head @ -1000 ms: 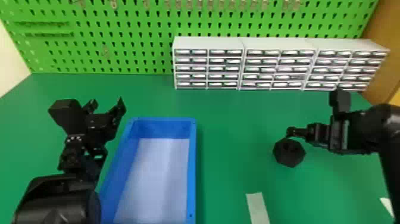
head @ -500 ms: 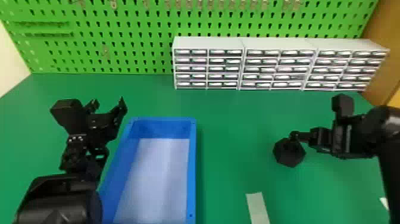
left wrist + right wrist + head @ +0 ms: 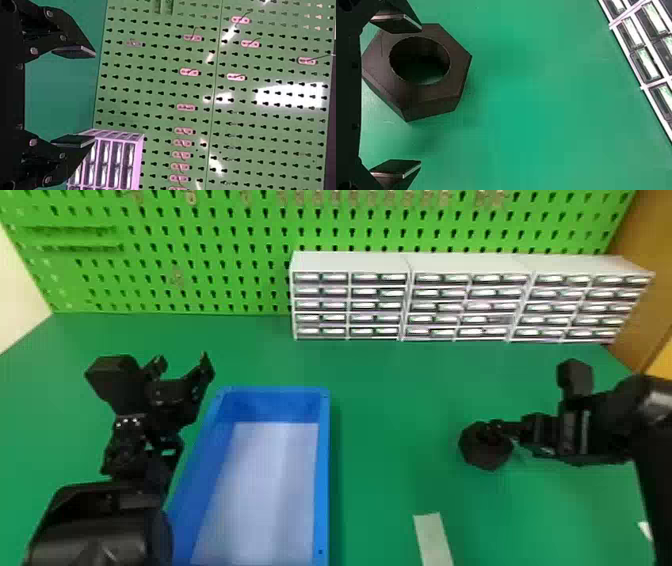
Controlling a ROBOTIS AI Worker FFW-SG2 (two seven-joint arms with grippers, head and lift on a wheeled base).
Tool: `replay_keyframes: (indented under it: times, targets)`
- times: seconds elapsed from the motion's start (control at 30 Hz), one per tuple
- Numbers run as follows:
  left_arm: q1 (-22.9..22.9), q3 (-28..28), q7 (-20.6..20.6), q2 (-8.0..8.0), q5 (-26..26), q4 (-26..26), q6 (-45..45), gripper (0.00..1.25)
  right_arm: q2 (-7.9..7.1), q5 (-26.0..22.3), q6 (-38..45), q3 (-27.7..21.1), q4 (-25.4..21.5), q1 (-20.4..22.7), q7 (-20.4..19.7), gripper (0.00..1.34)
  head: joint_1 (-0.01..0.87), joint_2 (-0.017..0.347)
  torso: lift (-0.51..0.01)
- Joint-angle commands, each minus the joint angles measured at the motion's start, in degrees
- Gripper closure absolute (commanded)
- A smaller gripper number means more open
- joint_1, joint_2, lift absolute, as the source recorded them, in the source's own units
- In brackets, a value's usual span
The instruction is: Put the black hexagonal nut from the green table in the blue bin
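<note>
Black hexagonal nut, partly hidden by right gripper, jaws apart, blue bin cut off

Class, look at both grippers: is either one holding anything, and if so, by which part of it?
Nothing is held. The left gripper and the right gripper are both open, and the black hexagonal nut rests on the green table.
</note>
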Motion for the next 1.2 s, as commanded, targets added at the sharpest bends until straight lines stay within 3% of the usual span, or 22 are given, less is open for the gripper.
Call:
replay_keyframes:
  times: [0.0,0.67,0.77,0.93,1.17]
  targets:
    - [-0.03,-0.1,-0.01,-0.15,0.0,0.0,0.0,0.49,0.05,0.87,-0.33,0.0,0.8,-0.39,0.0,0.11,0.686,0.051,-0.097]
    - [0.05,-0.1,-0.01,-0.15,0.0,0.0,0.0,0.49,0.49,2.62,-2.79,-1.32,3.61,-0.57,0.0,0.13,0.686,0.051,-0.097]
    - [0.05,-0.1,-0.01,-0.15,0.0,0.0,0.0,0.49,0.31,2.62,-2.87,-1.32,3.87,-0.57,0.0,0.24,0.686,0.051,-0.097]
    - [0.05,-0.1,-0.01,-0.15,0.0,0.0,-0.09,0.49,0.4,2.62,-2.87,-1.84,3.96,-0.21,0.0,0.64,0.686,0.051,-0.097]
    - [0.14,-0.02,-0.01,-0.15,0.0,0.0,-0.44,0.49,0.31,2.8,-2.43,-1.93,3.96,-0.04,0.0,0.83,0.686,0.051,-0.097]
